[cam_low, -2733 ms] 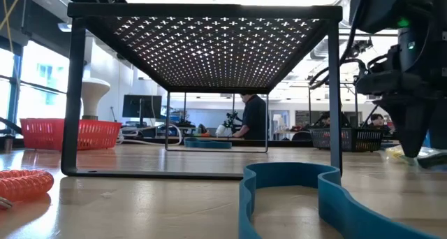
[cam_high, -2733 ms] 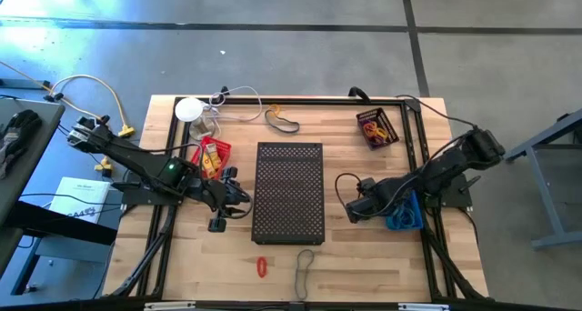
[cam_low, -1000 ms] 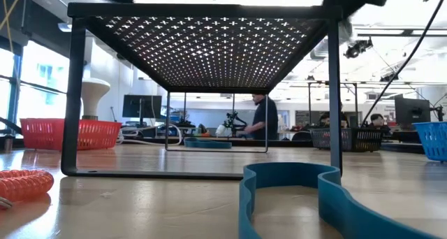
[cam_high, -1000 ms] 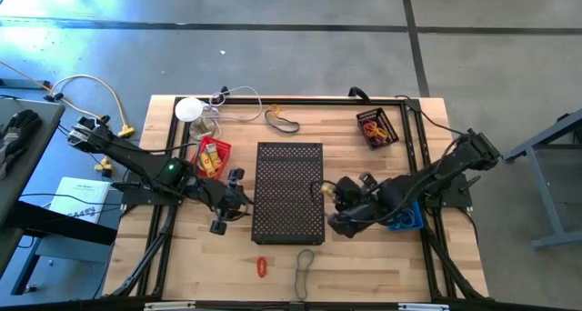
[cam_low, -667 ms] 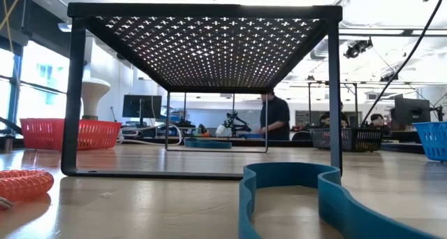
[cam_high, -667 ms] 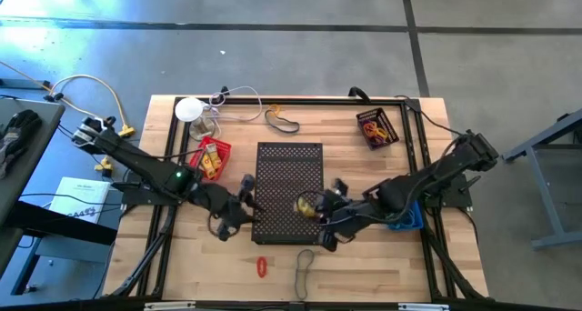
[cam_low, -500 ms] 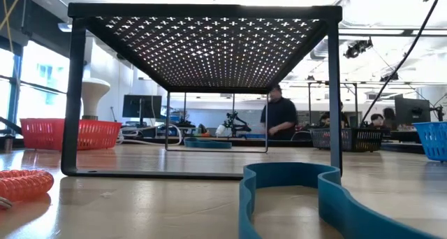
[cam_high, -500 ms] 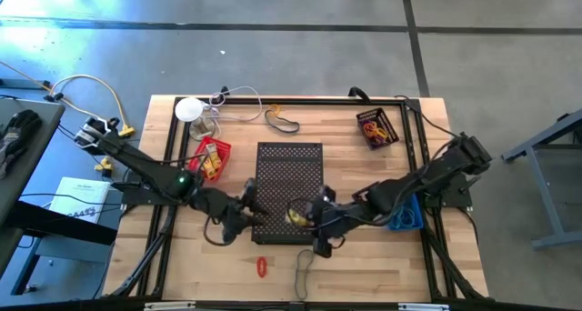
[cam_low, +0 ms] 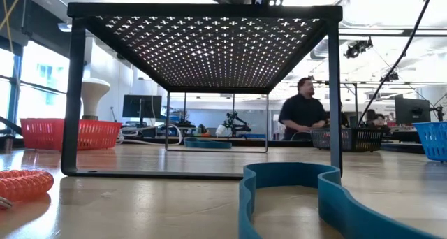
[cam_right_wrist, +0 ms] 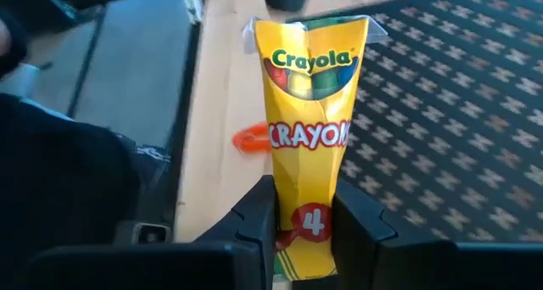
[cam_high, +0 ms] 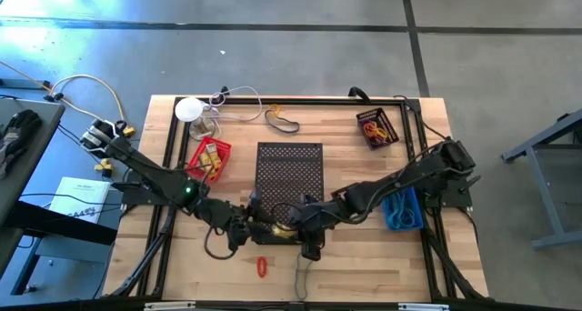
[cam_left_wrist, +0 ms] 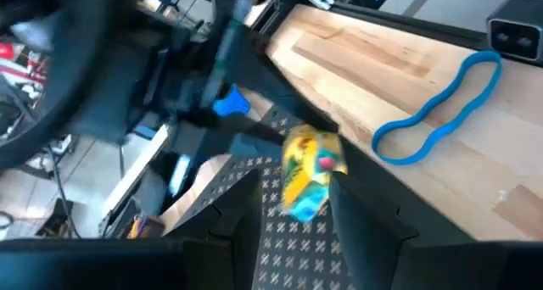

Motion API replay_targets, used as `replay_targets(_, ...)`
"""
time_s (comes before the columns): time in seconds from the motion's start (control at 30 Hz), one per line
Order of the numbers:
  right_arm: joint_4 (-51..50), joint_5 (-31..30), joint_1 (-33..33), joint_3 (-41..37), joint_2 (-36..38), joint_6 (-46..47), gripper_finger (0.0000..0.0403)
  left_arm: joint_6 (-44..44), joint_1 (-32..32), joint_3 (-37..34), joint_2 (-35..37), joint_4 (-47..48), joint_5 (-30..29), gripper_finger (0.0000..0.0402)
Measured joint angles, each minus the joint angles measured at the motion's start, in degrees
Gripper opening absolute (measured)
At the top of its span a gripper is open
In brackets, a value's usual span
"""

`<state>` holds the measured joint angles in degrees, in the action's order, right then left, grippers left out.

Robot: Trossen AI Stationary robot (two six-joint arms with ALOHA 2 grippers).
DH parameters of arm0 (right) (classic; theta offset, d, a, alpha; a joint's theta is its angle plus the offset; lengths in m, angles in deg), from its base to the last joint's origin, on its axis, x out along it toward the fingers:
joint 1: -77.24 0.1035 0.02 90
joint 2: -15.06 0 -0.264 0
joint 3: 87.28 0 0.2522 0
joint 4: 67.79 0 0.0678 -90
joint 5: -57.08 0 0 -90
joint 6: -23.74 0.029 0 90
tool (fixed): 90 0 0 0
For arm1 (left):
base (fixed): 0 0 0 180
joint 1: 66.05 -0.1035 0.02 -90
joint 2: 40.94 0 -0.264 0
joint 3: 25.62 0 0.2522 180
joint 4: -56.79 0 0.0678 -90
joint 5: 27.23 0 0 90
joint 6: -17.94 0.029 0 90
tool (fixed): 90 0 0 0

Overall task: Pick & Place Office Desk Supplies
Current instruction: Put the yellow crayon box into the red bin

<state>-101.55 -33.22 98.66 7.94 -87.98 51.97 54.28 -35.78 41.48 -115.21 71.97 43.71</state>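
While the right gripper (cam_right_wrist: 303, 212) clamps a small yellow crayon box (cam_right_wrist: 312, 129), it has swung to the black perforated metal shelf (cam_high: 289, 170) at lower centre. Left gripper (cam_high: 244, 222) (jaws unclear) has closed in beside it, likely for a handover.

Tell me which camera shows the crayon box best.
The right wrist view: the crayon box fills the frame, label readable, clamped in the right gripper. The left wrist view shows it blurred, the high view a yellow speck, the low view nothing.

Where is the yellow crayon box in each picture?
High view: the crayon box is a small yellow spot over the near edge of the black mesh shelf, at the right gripper.
Low view: not in it.
Left wrist view: yellow crayon box in the middle, above the shelf.
Right wrist view: centre, pinched at its bottom end between the fingers.
Shared landmark: the black mesh shelf.
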Motion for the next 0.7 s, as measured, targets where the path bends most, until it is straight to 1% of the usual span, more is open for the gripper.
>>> replay_targets(0.1, 0.57, 0.47, -0.27, 0.02, 0.02, -0.02, 0.0072, 0.66, 1.14, 0.0, -1.87, -1.6, -2.59, 0.0132)
replay_targets(0.17, 0.69, 0.62, -0.25, 0.02, 0.02, -0.02, 0.0074, 2.97, 1.75, 0.0, -2.86, -1.7, -3.65, 0.0132)
replay_targets(0.43, 1.0, 0.54, -0.06, 0.02, 0.04, -0.02, 0.0074, 11.63, 2.58, 0.0, -5.3, -6.16, -3.82, 0.0132)
replay_targets(0.7, 1.43, 1.59, -0.08, 0.02, 0.04, -0.02, 0.0075, 14.7, 2.1, 0.0, -5.39, -5.89, -5.14, 0.0131)
